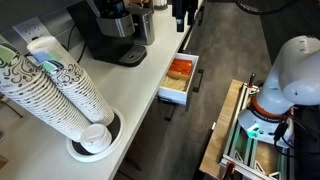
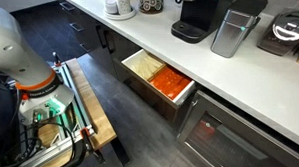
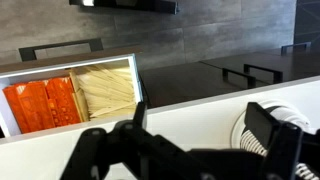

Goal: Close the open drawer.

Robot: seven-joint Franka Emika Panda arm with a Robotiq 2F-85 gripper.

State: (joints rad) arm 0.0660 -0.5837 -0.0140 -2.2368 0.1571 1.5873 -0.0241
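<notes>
The drawer (image 1: 180,78) stands pulled out from under the white counter in both exterior views (image 2: 158,79). It has white sides and holds orange-red packets and pale wooden stir sticks. In the wrist view the drawer (image 3: 75,95) lies at the upper left, with its dark front panel and bar handle (image 3: 60,47) on the far side. My gripper (image 3: 200,125) shows in the wrist view, as dark fingers spread wide over the white counter. It is open and empty, and apart from the drawer.
A coffee maker (image 1: 110,35) and a leaning stack of paper cups (image 1: 60,90) stand on the counter; the cups also show at the right of the wrist view (image 3: 265,130). The robot base on its wooden cart (image 2: 79,101) stands on the dark floor facing the drawer.
</notes>
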